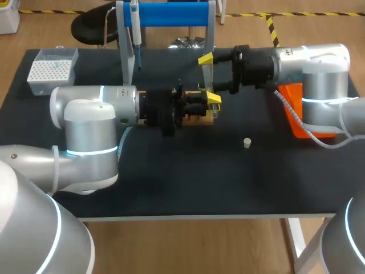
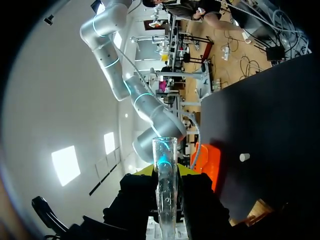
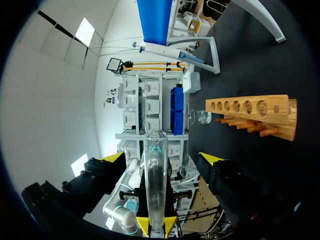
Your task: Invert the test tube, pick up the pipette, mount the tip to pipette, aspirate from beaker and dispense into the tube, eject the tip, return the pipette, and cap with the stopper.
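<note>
The left hand (image 1: 213, 99) is closed on the test tube (image 3: 154, 175), its yellow tips pinched against the glass near one end. The rest of the tube sticks out past them toward the far side of the counter (image 1: 188, 177). From where I look, the tube seems to lie roughly level rather than upright, with its open mouth at the held end, and it is held up off the counter. The right hand (image 1: 207, 75) has its fingers spread wide. One yellow tip stands on each side of the tube and neither touches the glass, so the tube sits in the gap without being gripped there. The two hands meet a little past the middle of the counter, the left arm coming in from the left and the right arm from the right. Just under and beside the left hand is the wooden rack (image 3: 250, 111), with its row of holes and its pegs. The glass beaker (image 3: 202, 117) stands close by it. The small pale stopper (image 1: 247, 142) sits alone on the black surface, nearer and to the right of the hands and well apart from them. At the far edge the pipette (image 1: 136, 34) hangs on the blue stand (image 1: 171, 14). The box of tips (image 1: 51, 71) is in the far left corner, and an orange bin (image 1: 290, 90) sits at the right, partly behind the right arm.
</note>
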